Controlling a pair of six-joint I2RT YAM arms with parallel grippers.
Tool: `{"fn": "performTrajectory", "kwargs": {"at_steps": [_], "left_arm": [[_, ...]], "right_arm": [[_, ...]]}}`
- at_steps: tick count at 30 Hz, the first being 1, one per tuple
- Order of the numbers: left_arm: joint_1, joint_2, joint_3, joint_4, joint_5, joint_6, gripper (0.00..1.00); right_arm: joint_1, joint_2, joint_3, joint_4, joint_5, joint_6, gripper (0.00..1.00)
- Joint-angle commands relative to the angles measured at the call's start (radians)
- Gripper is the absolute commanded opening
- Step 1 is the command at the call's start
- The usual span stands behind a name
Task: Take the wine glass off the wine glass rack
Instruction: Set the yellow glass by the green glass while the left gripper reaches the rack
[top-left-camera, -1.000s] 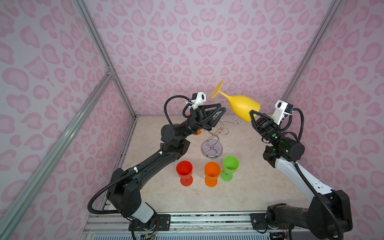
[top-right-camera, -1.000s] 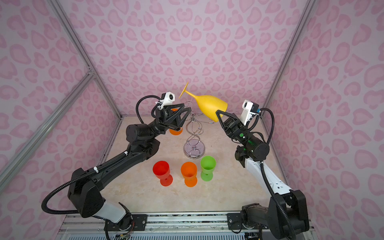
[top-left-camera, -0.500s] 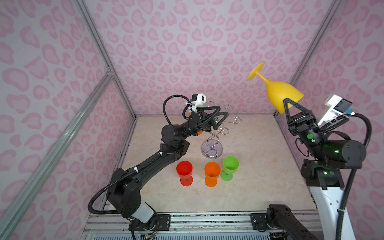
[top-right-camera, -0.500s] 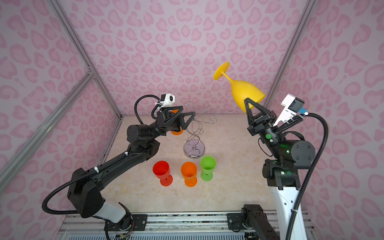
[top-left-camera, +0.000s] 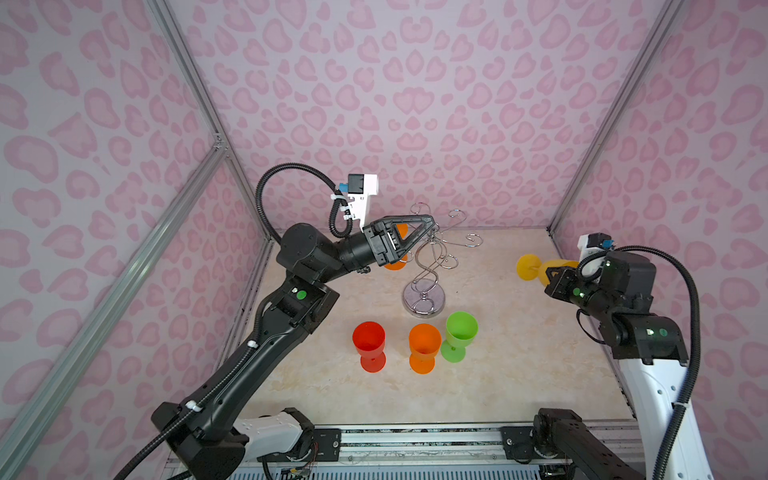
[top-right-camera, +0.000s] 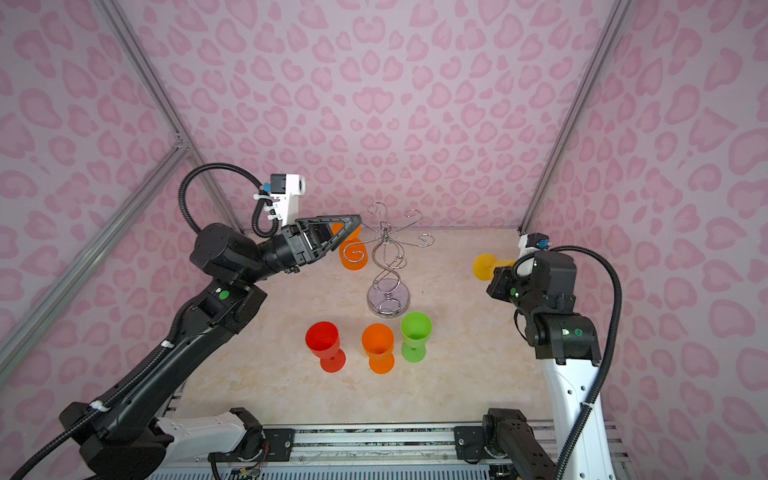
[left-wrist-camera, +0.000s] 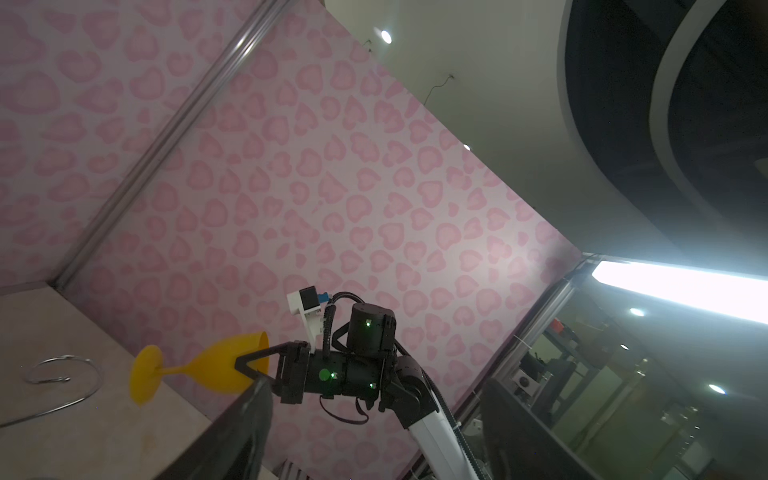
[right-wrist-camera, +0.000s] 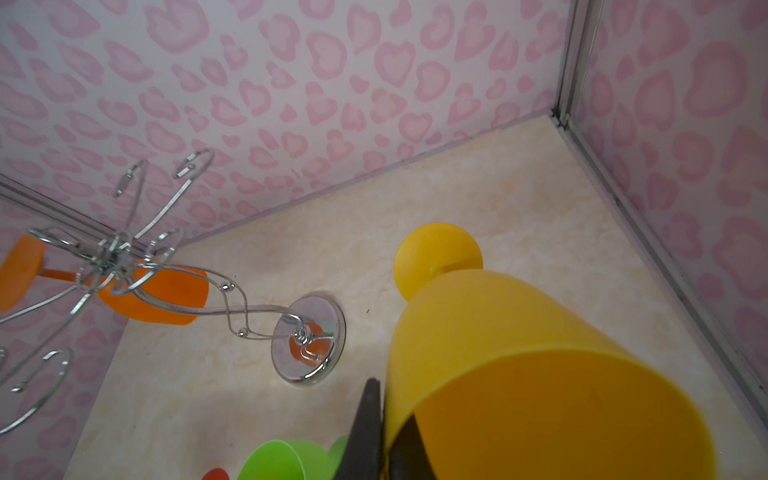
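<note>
My right gripper (top-left-camera: 549, 275) fingers (right-wrist-camera: 368, 415) are pinching the yellow wine glass (right-wrist-camera: 498, 332) by its rim. I am holding it sideways, high over the table (top-left-camera: 498, 374), well right of the wine glass rack (top-left-camera: 424, 270). My left gripper (top-left-camera: 428, 224) is hovering spread and empty at the rack's top arms, beside the orange glass (top-right-camera: 353, 255) hanging there. Bare table is lying open between the rack and the yellow glass.

Pale beige counter (top-left-camera: 511, 374) with a faint marble pattern. Directly on it, below and just beyond the tips of the left jaws: wine glass rack (top-left-camera: 423, 297), upright on its round chrome base. Nearer to the camera than both jaws, between the left jaws and the right jaws: three plastic glasses in a short row, all upright on their feet. Red glass (top-left-camera: 368, 342) on the side of the left jaws, orange glass (top-left-camera: 424, 344) in the middle, green glass (top-left-camera: 460, 331) on the side of the right jaws, just beside the rack base.
</note>
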Motion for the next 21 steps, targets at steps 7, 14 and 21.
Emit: {"fn": "performTrajectory", "kwargs": {"at_steps": [7, 14, 21], "left_arm": [[0.060, -0.155, 0.045, -0.663, -0.530, 0.442, 0.83], [0.083, -0.215, 0.022, -0.726, -0.595, 0.473, 0.83], [0.088, -0.231, 0.013, -0.743, -0.607, 0.477, 0.83]], "right_arm": [[0.219, 0.169, -0.094, -0.019, 0.100, -0.068, 0.00], [0.307, 0.292, -0.086, 0.023, 0.120, -0.062, 0.00], [0.372, 0.393, -0.053, 0.043, 0.147, -0.065, 0.00]]}}
